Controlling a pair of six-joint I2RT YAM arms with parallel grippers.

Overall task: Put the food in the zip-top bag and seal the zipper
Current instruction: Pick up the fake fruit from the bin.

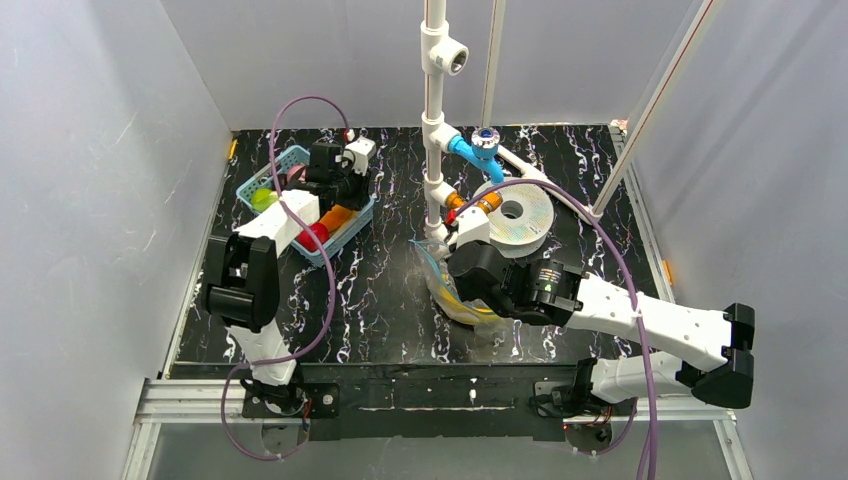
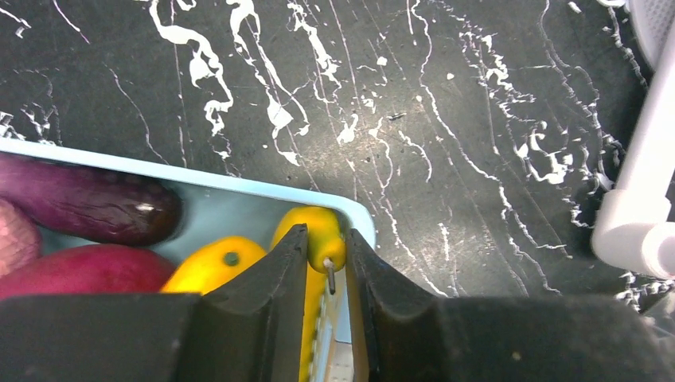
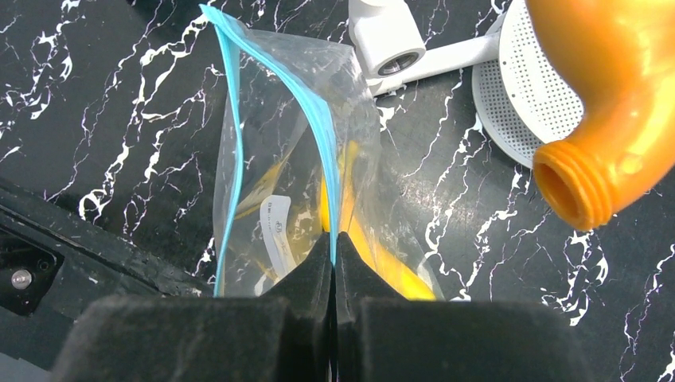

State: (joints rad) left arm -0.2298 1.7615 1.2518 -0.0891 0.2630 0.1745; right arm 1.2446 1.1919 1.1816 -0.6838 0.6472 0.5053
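Observation:
The clear zip-top bag [image 3: 278, 119] stands on the black marbled table [image 1: 380, 300] with its mouth spread open. My right gripper [image 3: 335, 237] is shut on the right side of the teal-blue zipper [image 3: 326, 135]. A yellow food piece [image 3: 382, 259] lies inside, beside the white label [image 3: 278, 231]. In the top view the bag [image 1: 445, 280] sits left of the right gripper [image 1: 462, 290]. My left gripper [image 2: 326, 239] reaches into the blue basket [image 2: 239, 187]. Its fingers close on a yellow fruit [image 2: 322, 227] with a short stem, at the basket's corner.
The basket [image 1: 262, 178] also holds a purple eggplant [image 2: 87, 208], a red piece [image 2: 79, 270] and another yellow fruit [image 2: 211, 267]. A white pipe stand [image 1: 435, 120] with orange fitting [image 3: 605, 119] and a perforated white disc [image 1: 515, 215] stand behind the bag.

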